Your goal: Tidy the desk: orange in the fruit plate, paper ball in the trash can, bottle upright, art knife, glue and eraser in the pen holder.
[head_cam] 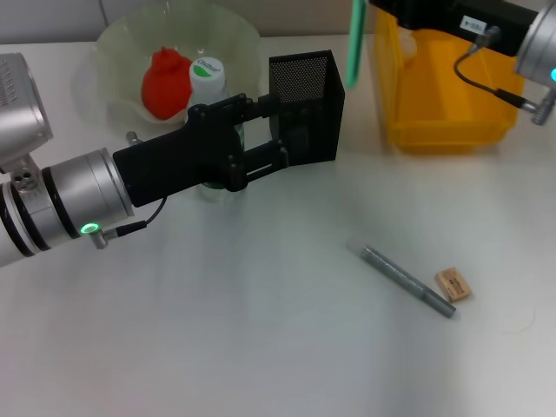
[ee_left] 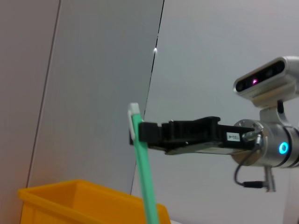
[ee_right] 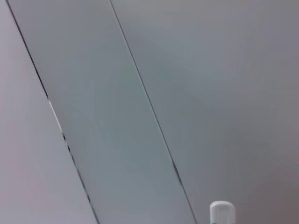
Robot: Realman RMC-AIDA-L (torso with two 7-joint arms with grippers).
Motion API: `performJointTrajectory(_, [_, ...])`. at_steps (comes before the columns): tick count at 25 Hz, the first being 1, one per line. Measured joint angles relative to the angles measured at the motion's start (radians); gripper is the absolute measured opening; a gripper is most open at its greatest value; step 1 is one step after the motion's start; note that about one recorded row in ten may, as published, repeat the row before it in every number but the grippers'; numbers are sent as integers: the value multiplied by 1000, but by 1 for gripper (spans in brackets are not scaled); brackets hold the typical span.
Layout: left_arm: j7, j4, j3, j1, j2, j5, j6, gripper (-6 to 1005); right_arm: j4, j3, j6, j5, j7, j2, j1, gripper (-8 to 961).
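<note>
My right gripper is high over the back of the table, shut on a long green glue stick that hangs between the black mesh pen holder and the yellow trash can. The left wrist view shows this gripper and the stick. My left gripper reaches across the upright clear bottle, jaws apart, fingertips beside the pen holder. The orange lies in the clear fruit plate. The grey art knife and tan eraser lie at the front right.
The glue stick's white cap shows in the right wrist view against a bare wall. The trash can shows at the edge of the left wrist view. No paper ball is in view.
</note>
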Motion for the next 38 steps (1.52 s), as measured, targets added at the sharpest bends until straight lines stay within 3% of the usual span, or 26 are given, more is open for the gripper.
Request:
performJointTrajectory(7, [1,0,0,3,0,-7,1,625,302,-7,-2,223,-380,4,134,183])
performJointTrajectory(21, [37,-9,5,5,0,-35,1,624,486,-12,9,233,-667,11,238,186])
performJointTrajectory(29, [37,-11,4,7,-1,-35,-5,625,542,-12,17,362,-784,11,236,193])
performJointTrajectory(34, [39,-11,2,8,-2,-36,-9,624,538,-15,8,371,-774,10,220,326])
performJointTrajectory(38, [39,-11,0,8,-1,-35,-11,624,395,-71,-31,364,-602,4,124,431])
